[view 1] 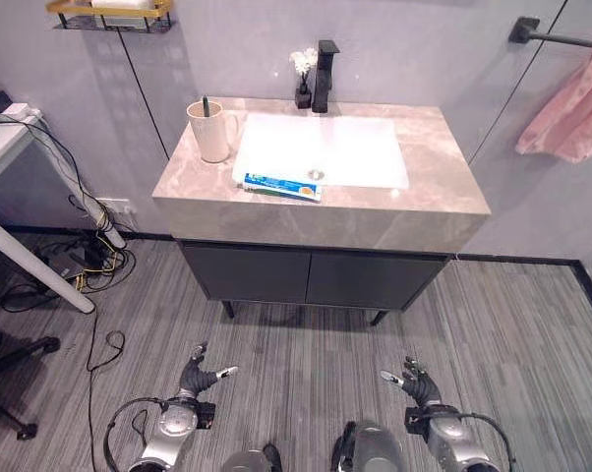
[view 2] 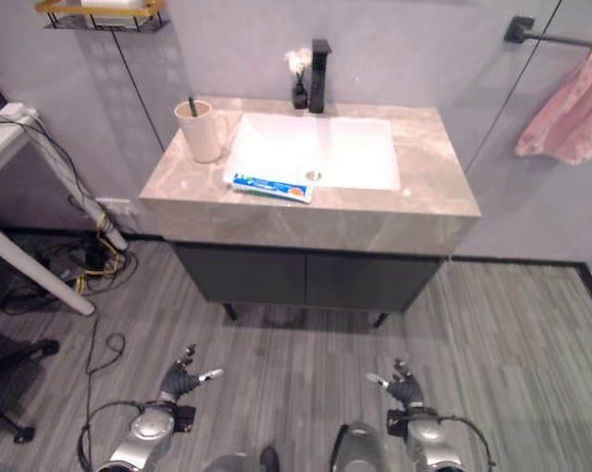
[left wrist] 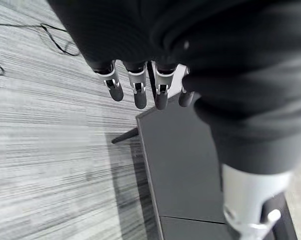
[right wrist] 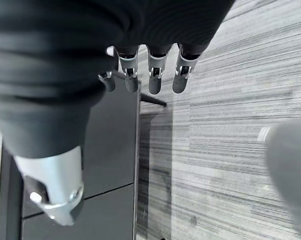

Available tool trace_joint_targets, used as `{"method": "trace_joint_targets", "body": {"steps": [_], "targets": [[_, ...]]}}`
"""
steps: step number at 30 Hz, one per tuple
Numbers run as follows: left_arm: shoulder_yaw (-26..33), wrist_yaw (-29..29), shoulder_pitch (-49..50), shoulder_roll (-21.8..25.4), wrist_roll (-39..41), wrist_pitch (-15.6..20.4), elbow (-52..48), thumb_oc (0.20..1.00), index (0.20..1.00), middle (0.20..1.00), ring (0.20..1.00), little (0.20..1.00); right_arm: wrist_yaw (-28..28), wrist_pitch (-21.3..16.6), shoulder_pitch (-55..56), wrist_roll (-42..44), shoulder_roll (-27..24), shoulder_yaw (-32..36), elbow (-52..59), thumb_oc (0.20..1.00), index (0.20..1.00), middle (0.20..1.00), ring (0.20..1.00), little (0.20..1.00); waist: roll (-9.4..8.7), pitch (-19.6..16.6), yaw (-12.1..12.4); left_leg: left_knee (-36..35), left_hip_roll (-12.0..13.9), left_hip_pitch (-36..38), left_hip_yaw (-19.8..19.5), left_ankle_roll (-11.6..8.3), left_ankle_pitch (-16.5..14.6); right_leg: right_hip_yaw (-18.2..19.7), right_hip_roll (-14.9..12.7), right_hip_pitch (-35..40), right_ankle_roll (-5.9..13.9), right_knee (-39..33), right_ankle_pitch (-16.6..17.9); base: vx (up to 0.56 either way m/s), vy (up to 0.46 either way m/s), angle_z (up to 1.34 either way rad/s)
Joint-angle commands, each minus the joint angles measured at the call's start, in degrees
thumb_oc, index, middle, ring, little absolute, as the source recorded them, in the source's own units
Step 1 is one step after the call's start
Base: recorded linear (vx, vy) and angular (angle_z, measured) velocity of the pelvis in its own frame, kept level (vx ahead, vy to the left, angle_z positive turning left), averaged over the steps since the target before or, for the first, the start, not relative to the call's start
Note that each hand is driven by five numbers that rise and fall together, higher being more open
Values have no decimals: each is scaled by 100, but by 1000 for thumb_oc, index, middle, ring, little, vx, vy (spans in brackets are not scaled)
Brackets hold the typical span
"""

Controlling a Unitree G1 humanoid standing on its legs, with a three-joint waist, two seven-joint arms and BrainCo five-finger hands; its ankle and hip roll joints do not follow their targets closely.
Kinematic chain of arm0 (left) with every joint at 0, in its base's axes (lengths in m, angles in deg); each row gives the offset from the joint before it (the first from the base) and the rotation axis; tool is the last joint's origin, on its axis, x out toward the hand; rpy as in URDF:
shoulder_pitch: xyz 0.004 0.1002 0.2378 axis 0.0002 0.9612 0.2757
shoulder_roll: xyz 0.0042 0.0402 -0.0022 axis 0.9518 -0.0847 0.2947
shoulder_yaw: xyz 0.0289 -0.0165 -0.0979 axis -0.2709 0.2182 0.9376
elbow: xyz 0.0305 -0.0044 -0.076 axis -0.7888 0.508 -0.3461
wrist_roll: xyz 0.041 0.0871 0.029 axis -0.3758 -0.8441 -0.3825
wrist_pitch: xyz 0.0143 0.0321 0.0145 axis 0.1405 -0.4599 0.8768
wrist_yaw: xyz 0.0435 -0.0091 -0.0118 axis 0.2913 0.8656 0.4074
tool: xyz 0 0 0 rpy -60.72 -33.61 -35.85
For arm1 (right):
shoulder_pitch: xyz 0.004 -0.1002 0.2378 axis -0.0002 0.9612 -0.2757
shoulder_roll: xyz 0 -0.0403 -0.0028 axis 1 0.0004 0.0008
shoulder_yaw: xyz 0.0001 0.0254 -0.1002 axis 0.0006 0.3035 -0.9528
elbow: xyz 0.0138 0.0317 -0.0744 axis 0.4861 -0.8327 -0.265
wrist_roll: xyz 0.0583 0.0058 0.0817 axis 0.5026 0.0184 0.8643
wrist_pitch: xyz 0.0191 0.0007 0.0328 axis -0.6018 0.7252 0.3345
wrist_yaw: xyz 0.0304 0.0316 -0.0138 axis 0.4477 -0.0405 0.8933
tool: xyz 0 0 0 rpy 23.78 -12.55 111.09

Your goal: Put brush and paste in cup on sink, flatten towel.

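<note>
Your left hand (view 1: 194, 377) and right hand (view 1: 415, 383) hang low over the floor, near the cabinet (view 1: 311, 277), fingers relaxed, holding nothing. The brush (view 1: 206, 105) stands in the cup (view 1: 211, 132), far left on the counter (view 1: 444, 187). The paste (view 1: 282, 186) lies on the sink's (view 1: 355, 147) near edge. The towel (view 1: 575, 105) hangs bunched on the rail (view 1: 554, 37), far right.

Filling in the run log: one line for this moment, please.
brush: in cup | paste: lying at basin's front edge | towel: bunched on bar | left hand: open, low | right hand: open, low
</note>
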Motion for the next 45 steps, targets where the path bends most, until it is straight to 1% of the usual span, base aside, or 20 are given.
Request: {"method": "trace_joint_targets", "body": {"steps": [1,2,4,7,10,14,15,16,18,19,20,22,24,26,27,28,31,34,42,45], "targets": [[17,49,-145,195,-108,207,-247,1000,1000,1000,1000,1000,-21,-151,-234,-86,-23,72,152,1000,1000,1000,1000,1000,-252,25,-115,-237,-250,528,139,-143,-215,193,-571,66,380,-1788,1220,137,-52,-3],[16,49,-148,194,-107,209,-244,1000,1000,1000,1000,1000,-21,-152,-236,-86,-24,73,150,1000,1000,1000,1000,1000,-239,33,-126,-237,-235,537,126,-147,-217,167,-558,99,378,-1818,1230,108,-73,-3],[-15,93,-304,159,-48,248,-197,1000,1000,1000,1000,1000,-108,-160,-387,-94,11,7,106,1000,1000,1000,1000,1000,-346,75,-182,-246,-266,548,45,-333,-299,240,-577,57,532,-3063,1519,193,-143,3],[-46,131,-347,146,-16,272,-207,1000,1000,1000,1000,1000,-110,-160,-476,-116,39,-74,131,1000,1000,1000,1000,1000,-339,81,-214,-252,-212,617,7,-396,-361,385,-484,44,577,-3191,1600,238,-100,10],[-164,184,-505,64,11,264,-97,1000,1000,1000,1000,1000,-105,-149,-573,-83,51,-187,70,1000,1000,1000,1000,1000,-298,-45,-276,-236,-164,646,-245,-496,-386,572,-226,42,446,-3043,1414,313,-131,33],[-197,175,-487,23,82,267,-77,1000,1000,1000,1000,1000,-92,-140,-574,-154,23,-270,98,1000,1000,1000,1000,1000,-183,-169,-317,-204,61,696,-377,-643,-263,389,-7,28,299,-2872,1036,261,-117,40],[-219,152,-488,27,91,265,-71,1000,1000,1000,1000,1000,-93,-142,-607,-270,5,-365,83,1000,1000,1000,1000,1000,-136,-246,-318,-54,234,678,-424,-818,-12,255,183,121,195,-2885,843,325,-166,4],[-218,152,-487,26,91,264,-72,1000,1000,1000,1000,1000,-93,-142,-606,-270,4,-366,84,1000,1000,1000,1000,1000,-129,-246,-324,-52,242,678,-431,-822,-14,244,189,128,192,-2891,842,424,-258,8],[-250,114,-455,109,23,256,-151,1000,1000,1000,1000,1000,-84,-163,-552,-454,-102,-512,258,1000,1000,1000,1000,1000,-148,-278,-307,1011,618,273,-361,-1207,838,90,524,456,-66,-3070,631,322,-250,14],[-275,98,-466,125,18,259,-184,1000,1000,1000,1000,1000,-109,-170,-553,-459,-131,-524,249,1000,1000,1000,1000,1000,-210,-249,-294,1331,640,53,-366,-1261,1027,54,545,549,-131,-3149,587,254,-294,15],[-299,103,-517,192,-68,252,-234,1000,1000,1000,1000,1000,-118,-179,-518,-498,-209,-558,290,1000,1000,1000,1000,1000,-340,-146,-244,2195,823,-362,-169,-1346,1363,-49,588,767,-310,-3251,497,208,-262,4],[-335,106,-550,211,-161,219,-172,1000,1000,1000,1000,1000,-143,-161,-489,-531,-234,-550,98,1000,1000,1000,1000,1000,-335,-125,-223,2328,1126,-484,118,-1366,1267,-147,700,971,-333,-3325,298,251,-178,0],[-362,112,-536,215,-246,211,-196,1000,1000,1000,1000,1000,-163,-147,-445,-569,-247,-490,6,1000,1000,1000,1000,1000,-352,-123,-211,1867,1255,-446,474,-1285,1267,-252,698,1101,-321,-3443,316,177,-1,19],[-342,163,-533,204,-308,217,-114,1000,1000,1000,1000,1000,-176,-134,-412,-577,-273,-424,-85,1000,1000,1000,1000,1000,-331,-196,-176,961,1316,-646,649,-1261,878,-244,670,1292,-125,-3599,216,253,100,23],[-323,188,-523,188,-319,220,-99,1000,1000,1000,1000,1000,-177,-138,-403,-605,-270,-425,-106,1000,1000,1000,1000,1000,-380,-220,-152,494,1220,-766,678,-1148,912,-232,586,1276,-120,-3649,282,214,150,35],[-309,213,-499,179,-317,227,-106,1000,1000,1000,1000,1000,-184,-139,-389,-644,-272,-445,-80,1000,1000,1000,1000,1000,-359,-240,-118,-7,1206,-845,624,-1170,1007,-185,587,1305,-86,-3693,251,148,177,25],[-298,269,-462,170,-356,242,-95,1000,1000,1000,1000,1000,-219,-165,-376,-760,-285,-490,-41,1000,1000,1000,1000,1000,-213,-275,53,-1143,1297,-1183,174,-1340,1846,-43,661,1480,-20,-3828,187,217,173,-22],[-330,283,-478,185,-397,255,-51,1000,1000,1000,1000,1000,-257,-175,-444,-843,-298,-500,-75,1000,1000,1000,1000,1000,-152,-275,103,-1295,1306,-1305,-80,-1395,2033,39,643,1551,-7,-3806,140,179,167,-40],[-401,306,-421,395,-799,161,-51,1000,1000,1000,1000,1000,-381,-119,-666,-915,-110,-340,-196,1000,1000,1000,1000,1000,-191,-364,157,-735,836,-989,-57,-946,1304,502,139,1587,200,-3005,54,156,242,-22],[-398,272,-399,475,-922,140,-129,1000,1000,1000,1000,1000,-367,-99,-733,-1001,-31,-372,-122,1000,1000,1000,1000,1000,-187,-311,176,-715,684,-842,93,-733,1145,571,-45,1228,295,-2270,361,105,302,-30]]}}
